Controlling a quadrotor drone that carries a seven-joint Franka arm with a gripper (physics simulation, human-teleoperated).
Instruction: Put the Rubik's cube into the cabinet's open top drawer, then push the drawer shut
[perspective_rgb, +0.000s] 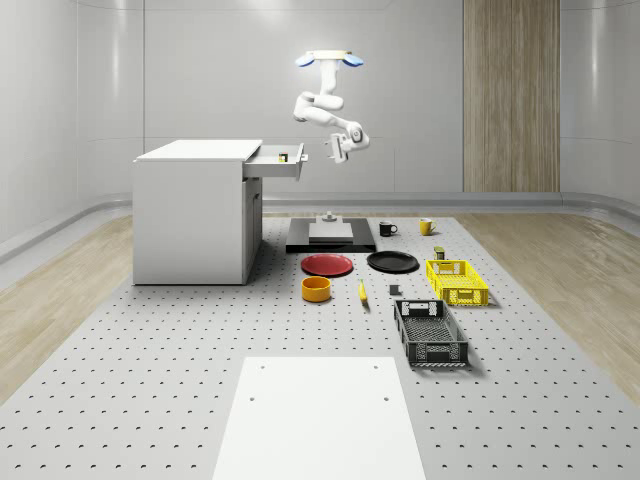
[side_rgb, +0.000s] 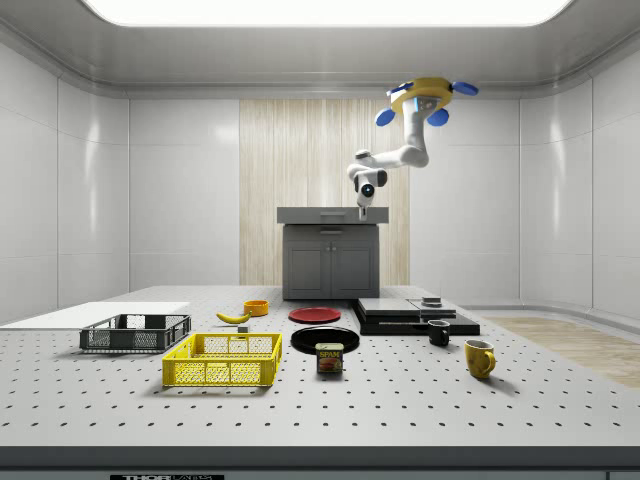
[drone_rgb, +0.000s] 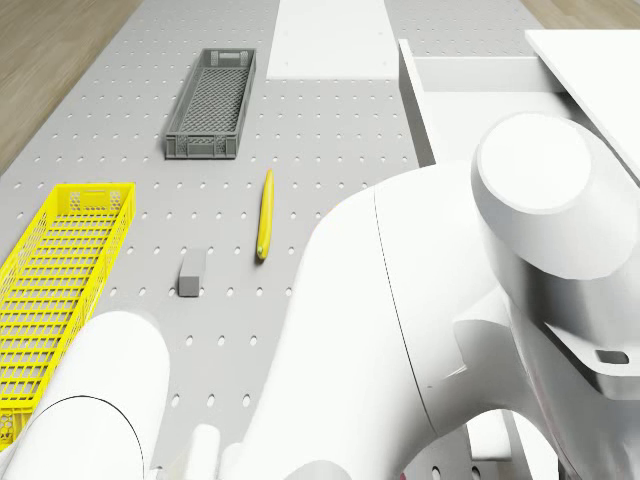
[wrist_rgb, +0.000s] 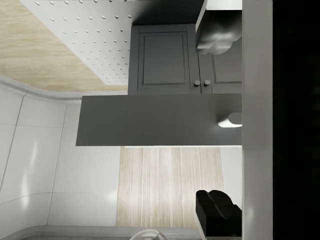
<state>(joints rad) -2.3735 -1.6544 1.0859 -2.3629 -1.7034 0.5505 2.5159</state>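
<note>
White cabinet (perspective_rgb: 190, 210) standing on perforated bench (perspective_rgb: 150, 380), top drawer (perspective_rgb: 277, 160) hanging open; Rubik's cube (perspective_rgb: 283, 156) sitting inside drawer. Drone (perspective_rgb: 328, 60) hovering just beyond drawer front, arm (perspective_rgb: 322, 108) reaching down, fingers (perspective_rgb: 333, 152) hanging beside drawer front; finger spacing: cannot tell. Banana (drone_rgb: 264, 214) lying on bench near yellow crate (perspective_rgb: 456, 282)

Place: simulated robot test lab.
Floor: perforated grey platform (perspective_rgb: 150, 350) ringed by wood flooring.
Walls: plain white panels, one wooden strip (perspective_rgb: 510, 95) at the far side.
Props: cabinet (perspective_rgb: 195, 215), crates, plates and mugs scattered across the platform.
</note>
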